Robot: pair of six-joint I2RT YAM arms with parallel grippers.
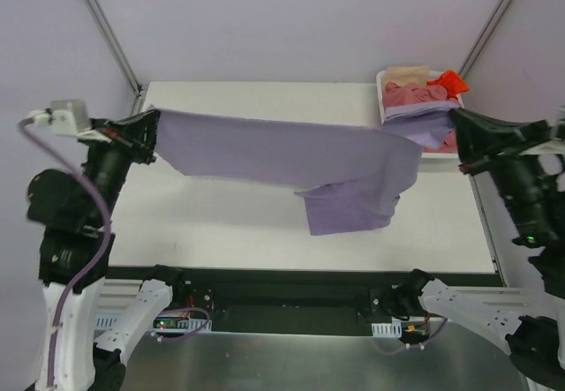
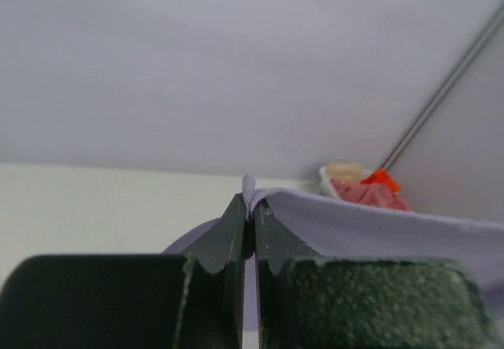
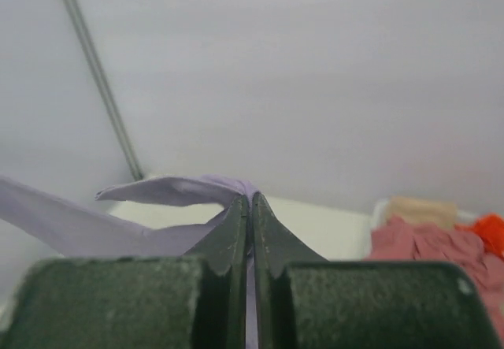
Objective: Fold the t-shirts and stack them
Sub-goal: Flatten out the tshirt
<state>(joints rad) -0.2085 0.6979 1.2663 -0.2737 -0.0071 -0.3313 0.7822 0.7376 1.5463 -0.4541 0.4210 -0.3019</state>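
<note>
Lavender t-shirt [image 1: 291, 157] stretched aloft; others [image 1: 415, 93] heaped far-right

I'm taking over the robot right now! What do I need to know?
Left gripper: shut on one end of the purple shirt.
Right gripper: shut on the other end.
Shirt hangs stretched between them over the table, unfolded.
Pink, beige and orange shirts sit bunched in the basket.
Done: no folded stack in view.
To do: fold purple, then the others, and stack.
</note>
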